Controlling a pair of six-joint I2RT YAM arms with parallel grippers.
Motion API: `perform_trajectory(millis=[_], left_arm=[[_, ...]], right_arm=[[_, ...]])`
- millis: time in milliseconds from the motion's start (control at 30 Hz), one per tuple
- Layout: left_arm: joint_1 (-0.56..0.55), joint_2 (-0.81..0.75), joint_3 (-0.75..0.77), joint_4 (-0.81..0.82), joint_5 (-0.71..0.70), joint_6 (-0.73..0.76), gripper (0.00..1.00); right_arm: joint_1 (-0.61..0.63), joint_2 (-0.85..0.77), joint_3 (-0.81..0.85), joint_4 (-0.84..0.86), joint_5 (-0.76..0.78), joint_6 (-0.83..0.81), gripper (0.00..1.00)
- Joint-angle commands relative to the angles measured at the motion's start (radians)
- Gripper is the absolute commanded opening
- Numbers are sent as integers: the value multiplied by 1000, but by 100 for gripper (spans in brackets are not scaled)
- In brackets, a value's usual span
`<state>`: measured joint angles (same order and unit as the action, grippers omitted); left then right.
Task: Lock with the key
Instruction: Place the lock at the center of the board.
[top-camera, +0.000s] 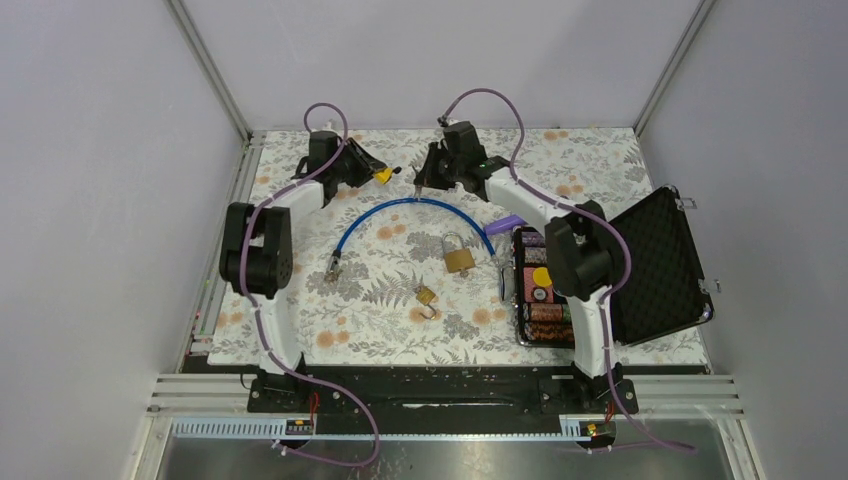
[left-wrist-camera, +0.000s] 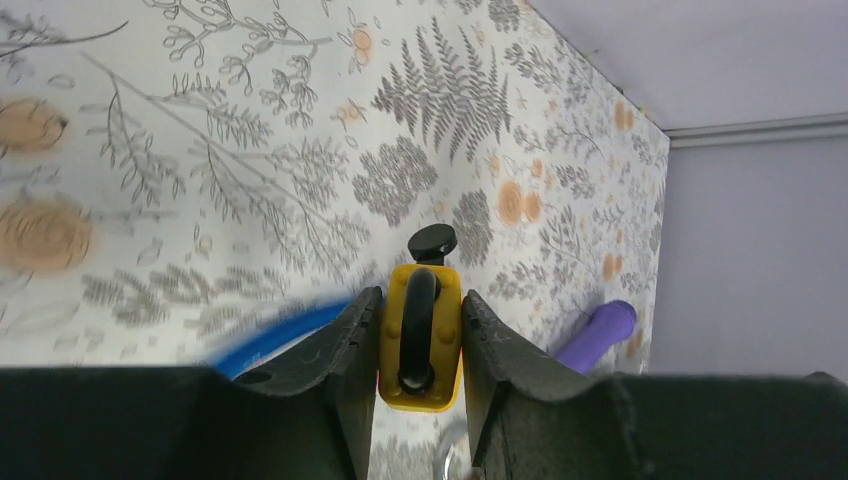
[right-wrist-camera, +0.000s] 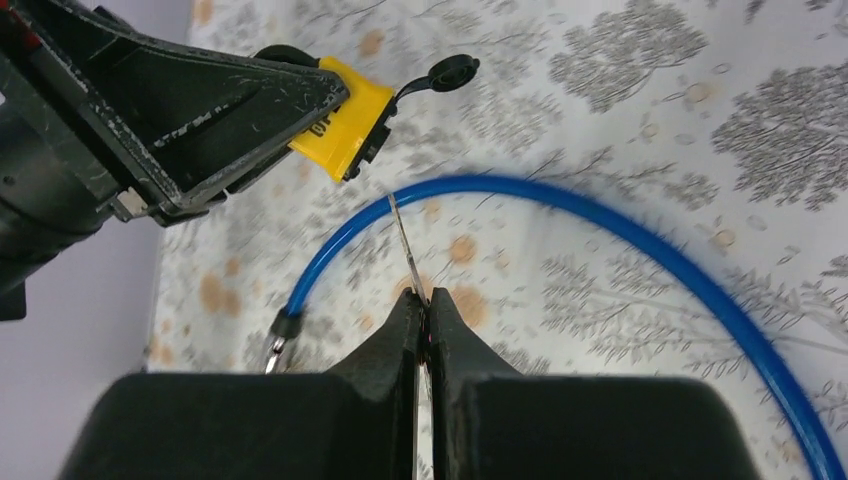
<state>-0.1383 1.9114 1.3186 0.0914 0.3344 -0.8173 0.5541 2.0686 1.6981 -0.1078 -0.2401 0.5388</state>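
Note:
My left gripper (left-wrist-camera: 418, 345) is shut on a yellow padlock (left-wrist-camera: 420, 335) with a black shackle, held above the table at the back; it also shows in the top view (top-camera: 382, 176) and the right wrist view (right-wrist-camera: 343, 116). Its black keyhole cap (right-wrist-camera: 452, 72) hangs open. My right gripper (right-wrist-camera: 424, 305) is shut on a thin silver key (right-wrist-camera: 405, 245) whose tip points at the padlock's underside, a short gap away. In the top view the right gripper (top-camera: 425, 177) sits just right of the padlock.
A blue cable (top-camera: 415, 208) arcs across the floral table. A brass padlock (top-camera: 458, 255) and a smaller brass padlock (top-camera: 426, 297) lie mid-table. An open black case (top-camera: 660, 265) holding chips (top-camera: 540, 290) stands at right. A purple object (left-wrist-camera: 597, 333) lies nearby.

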Motion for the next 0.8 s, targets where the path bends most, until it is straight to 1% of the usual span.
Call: perform_trajectory(millis=[0,167,233,300,400,533,633,733,767], left_arm=[[-16,131,142,191,53,-59,0],[-83,269,229,234,79,-108,0],[-113,314,264,266,66,-142,1],[-137,354,286,303,49,-177,5],[-164,406,322,315,5,-222,7],[-183,443,353,314,-24,-252,13],[-189,450,351,287,-42,-247,22],[-190,475,374,243,-6,-253,35],[-189,479,375,233,0,-253,41]], right_arm=[[-37,101,131,-4,147,56,0],[-83,188,171,-10,137,156,0],[-103,215,175,-10,126,182,0],[-124,230,170,-10,118,220,0],[-158,246,161,-19,109,287,1],[-182,267,189,-103,145,313,2],[-193,294,220,-169,144,329,4],[-195,345,295,-253,119,324,6],[-195,360,315,-273,109,323,7]])
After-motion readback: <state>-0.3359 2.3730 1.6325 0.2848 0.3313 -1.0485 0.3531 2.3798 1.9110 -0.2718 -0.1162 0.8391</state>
